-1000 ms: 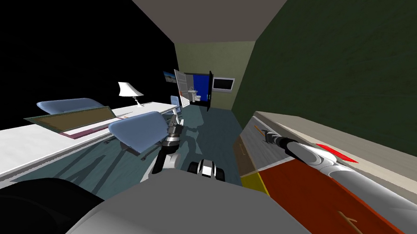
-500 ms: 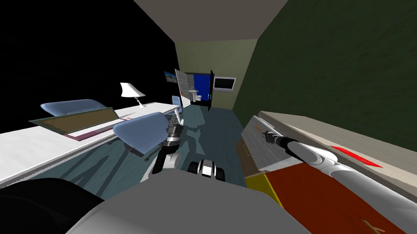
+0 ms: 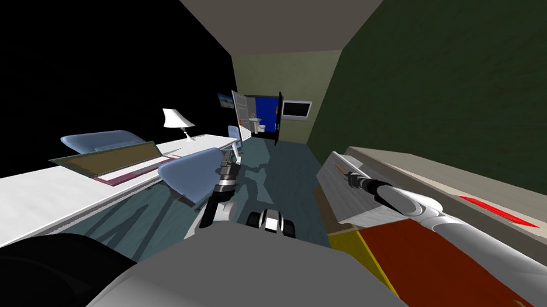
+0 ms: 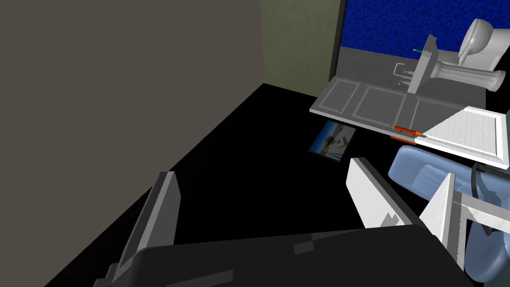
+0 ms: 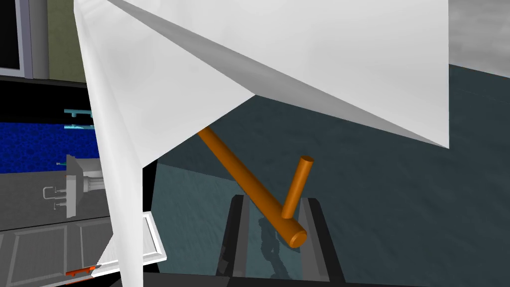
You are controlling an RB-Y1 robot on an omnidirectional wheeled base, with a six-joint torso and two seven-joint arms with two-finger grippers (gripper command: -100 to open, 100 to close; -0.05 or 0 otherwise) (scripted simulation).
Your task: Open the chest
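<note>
**At the chest point(image 3: 441, 178) — front panel point(image 3: 346, 199) drawn further out**

Head view: the chest stands on my right against the dark green wall point(image 3: 475, 83). It is beige on top, with a red panel point(image 3: 436, 257) nearer me. My right arm point(image 3: 404, 202) reaches to the thin orange handle point(image 3: 339, 167) on the grey front panel. Against a second ago, that panel stands more clearly proud of the beige body. The whole picture has slid too, so part of the difference is my own move. I judge the pull is working and the chest is partly open, not fully. The left arm point(image 3: 220, 193) hangs low beside a blue chair point(image 3: 192, 168), well apart from the chest.

Right wrist view: the right fingers point(image 5: 238, 234) are clenched on the handle's bar near its free end, one on each side, just beside the short post. The bar slants across them and runs up under the pale panel. The hold looks sound — though so near the end, a pull off-line could let the bar slip out.

Left wrist view: the left fingers point(image 4: 159, 219) are released and spread wide, with nothing between them and a black area beyond.
</note>
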